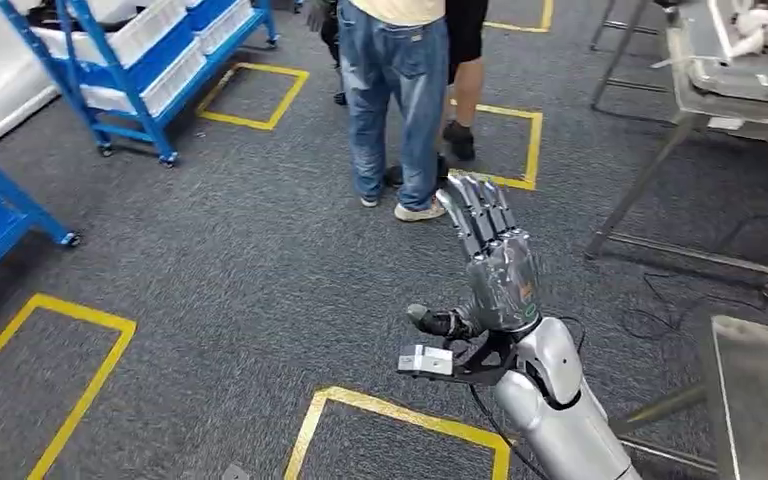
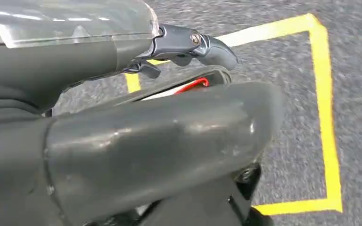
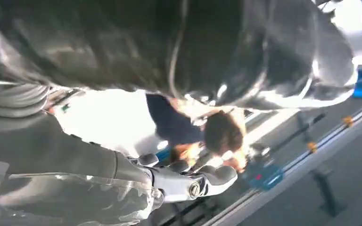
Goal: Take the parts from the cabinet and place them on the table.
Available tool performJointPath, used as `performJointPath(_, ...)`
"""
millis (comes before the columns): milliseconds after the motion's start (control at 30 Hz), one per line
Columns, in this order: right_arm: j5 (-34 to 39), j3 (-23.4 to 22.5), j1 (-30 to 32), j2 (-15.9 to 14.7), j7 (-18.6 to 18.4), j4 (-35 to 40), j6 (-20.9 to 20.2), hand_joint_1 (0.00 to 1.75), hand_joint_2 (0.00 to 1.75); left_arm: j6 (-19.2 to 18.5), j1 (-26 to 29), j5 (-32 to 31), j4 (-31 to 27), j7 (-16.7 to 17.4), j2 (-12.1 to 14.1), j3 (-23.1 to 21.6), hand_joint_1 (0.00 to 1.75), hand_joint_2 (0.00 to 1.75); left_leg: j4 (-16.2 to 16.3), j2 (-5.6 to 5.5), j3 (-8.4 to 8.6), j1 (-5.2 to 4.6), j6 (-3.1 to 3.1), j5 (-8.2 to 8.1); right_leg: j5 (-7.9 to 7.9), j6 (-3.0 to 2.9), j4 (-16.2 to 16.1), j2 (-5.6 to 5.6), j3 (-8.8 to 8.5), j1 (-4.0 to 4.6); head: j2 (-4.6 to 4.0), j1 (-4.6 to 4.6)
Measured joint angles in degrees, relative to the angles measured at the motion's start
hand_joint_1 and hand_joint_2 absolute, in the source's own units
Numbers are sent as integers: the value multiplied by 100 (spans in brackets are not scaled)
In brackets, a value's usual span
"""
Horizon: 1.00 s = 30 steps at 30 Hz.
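The right hand (image 1: 490, 250) is sticking up in the lower middle of the head view, at the end of a silver arm. Its fingers (image 1: 475, 210) are stretched out straight and side by side, its thumb (image 1: 430, 320) is poking out to the left, and it is holding nothing. It is hanging in the air over the grey carpet (image 1: 240, 260).

The left hand (image 2: 136, 132) is taking up most of the left wrist view. Its thick grey thumb is lying across the middle and a dark finger (image 2: 202, 44) is bending above it. I cannot tell if this hand is apart or closed, or if it is holding anything.

A blue rack (image 1: 140, 60) with white bins is standing in the upper left of the head view. I cannot see any parts clearly in it from here. A metal table (image 1: 730, 90) is standing in the upper right, with pale things on top that are too blurry to name.

Two people (image 1: 395, 90) are standing at the top middle, just past the raised fingers. Yellow tape squares (image 1: 260, 95) are lying on the carpet.
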<state>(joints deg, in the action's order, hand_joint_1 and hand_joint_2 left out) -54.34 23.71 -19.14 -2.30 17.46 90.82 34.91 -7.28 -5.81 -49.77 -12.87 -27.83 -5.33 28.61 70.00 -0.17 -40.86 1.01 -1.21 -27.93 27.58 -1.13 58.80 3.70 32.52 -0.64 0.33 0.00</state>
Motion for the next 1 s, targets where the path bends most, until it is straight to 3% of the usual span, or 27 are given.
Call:
performJointPath(33,-15,0,16,0,-13,-29,-2,0,0,-11,21,-2,0,2,0,0,0,0,-518,62,294,0,19,225,17,14,13,68,-10,0,0,0)
performJointPath(67,-26,0,29,0,-31,-57,0,0,0,-15,34,-7,0,5,0,0,0,0,-1006,228,567,-9,48,343,36,32,26,133,-21,5,0,0)
performJointPath(100,-31,0,42,-2,-35,-79,0,0,0,-18,34,-9,0,18,-2,0,0,0,-1082,310,611,-84,95,250,50,58,26,182,-13,46,0,0)
performJointPath(133,-33,0,54,-2,-42,-101,2,0,0,-22,49,-9,0,24,-2,0,0,0,-1131,256,596,-81,149,300,60,86,37,230,-18,47,0,4)
performJointPath(233,-33,0,121,7,-42,-210,4,0,0,-70,140,-4,26,125,-9,9,0,0,-1158,100,586,-85,230,314,58,172,-11,345,-69,60,0,2)
performJointPath(267,-31,0,122,7,-42,-266,4,0,0,-70,181,11,26,136,-17,13,0,0,-1216,56,626,-23,274,355,118,228,37,159,-59,19,0,0)
performJointPath(300,-29,0,124,7,-39,-313,17,0,0,-63,188,29,28,140,-20,15,0,0,-1235,18,626,-24,294,367,246,247,192,-103,15,-1,0,2)
performJointPath(333,-26,0,127,7,-35,-385,33,0,0,-35,175,46,28,140,-20,30,0,0,-1235,-15,611,-24,331,381,457,253,521,-244,176,-12,0,2)
performJointPath(400,-20,0,176,7,-13,-530,52,0,0,-15,153,63,28,138,-20,68,0,0,-1231,-145,590,-25,342,386,843,272,1401,-335,609,-14,0,4)
performJointPath(433,-2,0,195,9,9,-595,63,0,0,9,155,94,28,140,-17,92,0,0,-1225,-214,583,-25,341,386,891,277,1671,-343,751,-16,0,4)
performJointPath(467,28,0,196,9,39,-643,83,0,0,26,164,116,28,140,-9,118,0,0,-1212,-282,583,-23,341,386,793,278,1680,-344,769,-24,0,4)
performJointPath(533,105,0,167,22,72,-697,114,0,0,52,210,140,28,138,13,170,0,0,-1172,-433,585,-20,320,372,279,273,962,-382,443,-56,0,4)
performJointPath(567,127,0,144,26,90,-715,116,0,0,72,225,153,28,138,22,188,0,0,-1145,-504,583,-19,296,358,9,271,435,-508,193,-84,0,4)
performJointPath(600,164,0,125,26,118,-750,126,0,0,89,240,164,28,138,28,212,0,0,-1131,-556,561,-9,270,350,64,259,197,-823,70,-128,0,4)
performJointPath(633,181,0,120,28,136,-776,155,0,0,114,228,181,28,140,44,238,0,0,-1075,-624,511,-37,219,356,69,252,80,-896,60,-115,0,0)
performJointPath(733,216,-2,107,59,170,-850,219,0,0,153,322,234,31,142,72,323,0,0,-1144,-824,471,3,99,417,60,174,111,-702,51,-62,0,2)
performJointPath(767,249,0,95,92,177,-868,221,0,0,164,354,234,31,140,116,348,0,0,-1121,-832,451,9,68,399,31,116,51,-612,24,-125,0,0)
performJointPath(800,271,-2,78,111,181,-888,227,0,0,168,385,234,37,138,109,358,0,0,-988,-481,409,-32,48,308,25,84,31,-555,0,-112,0,-2)
performJointPath(833,282,-2,75,131,190,-896,245,0,0,170,389,232,42,138,111,365,0,0,-696,-251,268,-33,34,119,29,25,29,-474,-3,-97,0,-18)
performJointPath(867,282,-2,79,131,201,-909,251,0,0,175,379,234,42,138,111,382,0,0,-314,-137,82,-27,22,-81,32,18,29,-390,-2,-71,0,-17)
performJointPath(933,284,-2,82,131,203,-953,253,0,0,179,373,234,42,138,111,400,0,0,383,-54,-255,-15,4,-370,47,-4,31,-218,0,-40,0,-15)
performJointPath(967,284,-2,83,140,216,-984,253,0,0,159,388,236,44,142,111,413,0,0,565,-28,-327,-14,-5,-363,55,-8,32,-99,-3,-28,0,-15)
performJointPath(1000,284,-2,80,142,227,-1004,264,0,0,113,399,245,48,169,114,431,0,0,370,-17,-211,-13,0,-209,64,-5,33,-23,-9,-24,0,-15)
